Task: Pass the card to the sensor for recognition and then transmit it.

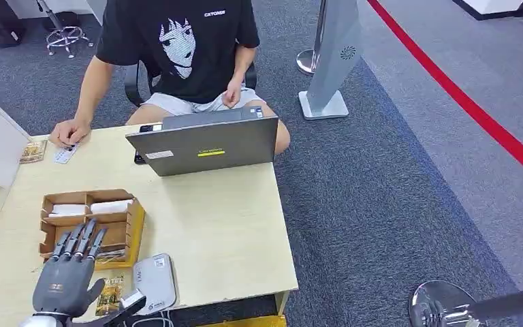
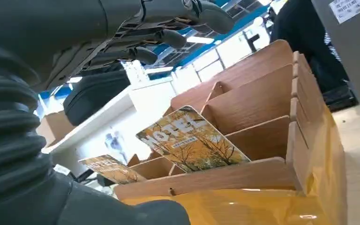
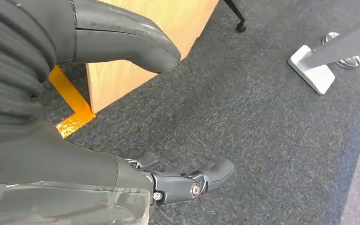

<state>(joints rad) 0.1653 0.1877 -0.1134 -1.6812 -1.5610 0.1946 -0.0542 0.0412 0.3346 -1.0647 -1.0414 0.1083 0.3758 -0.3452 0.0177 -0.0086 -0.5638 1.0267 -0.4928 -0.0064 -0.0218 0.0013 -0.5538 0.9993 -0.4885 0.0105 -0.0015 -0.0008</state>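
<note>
The left hand point(image 1: 71, 262) is held over the near end of the wooden divided tray point(image 1: 135, 218), fingers straight and spread, with nothing gripped. In the left wrist view its dark fingers point(image 2: 168, 37) are seen stretched above the slots. The hotel card point(image 2: 190, 143) is propped at a tilt in a front slot of the tray, its printed face up and its upper edge free; a second card point(image 2: 110, 168) lies in the neighbouring slot. On the table, at about three o'clock from the hand, the grey card sensor point(image 1: 155, 281) is set close to the near edge, with another printed card point(image 1: 111, 294) just beside it at nine o'clock.

The step in hand is judged to be the reach for the card. It is best done if the hand is lowered onto the card's free upper edge, not its face, so that a pinch between thumb and fingers can be closed without the dividers being struck. Only one card should be taken. The card should then be lifted straight out before it is carried towards the sensor.

The right hand point(image 3: 168, 183) hangs beside the table over the grey carpet point(image 3: 262, 122), fingers loosely apart, holding nothing.
</note>
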